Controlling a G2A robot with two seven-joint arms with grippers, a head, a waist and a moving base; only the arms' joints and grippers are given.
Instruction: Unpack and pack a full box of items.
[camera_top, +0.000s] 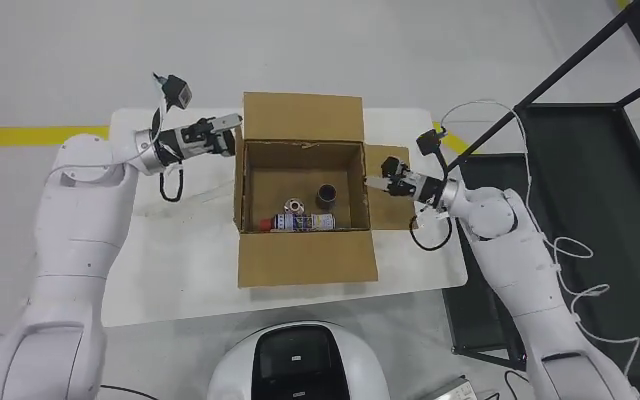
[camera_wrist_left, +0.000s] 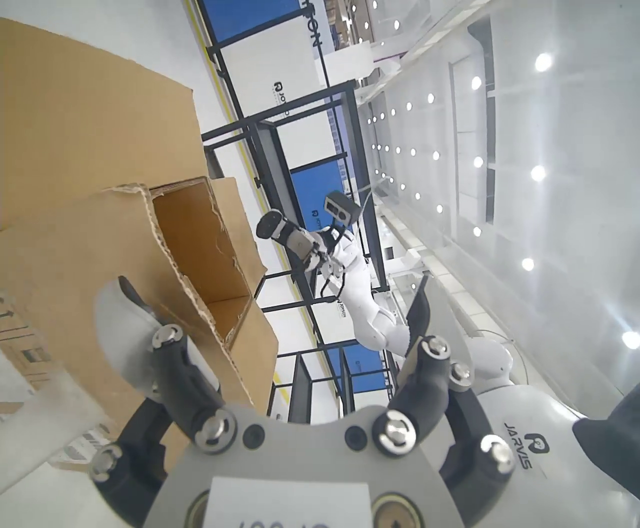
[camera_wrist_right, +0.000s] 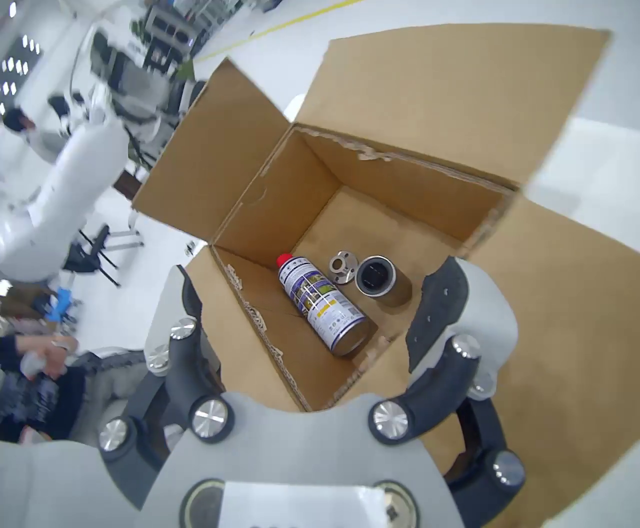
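Cardboard box (camera_top: 300, 160), brown and open-flapped, holds a red-capped white spray can (camera_wrist_right: 322, 302) lying on its floor beside a steel flange (camera_wrist_right: 342, 266) and dark sleeve (camera_wrist_right: 382, 281). My left gripper (camera_top: 228, 133) and right gripper (camera_top: 374, 184) flank it, both spread wide, empty; the can looks rigid, slick, so pinch mid-body.

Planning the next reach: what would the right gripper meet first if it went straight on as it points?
Likely the near side wall of the box: the right gripper, open, aims nearly level at the box. Depth is unclear, so the near wall's rim might come first.
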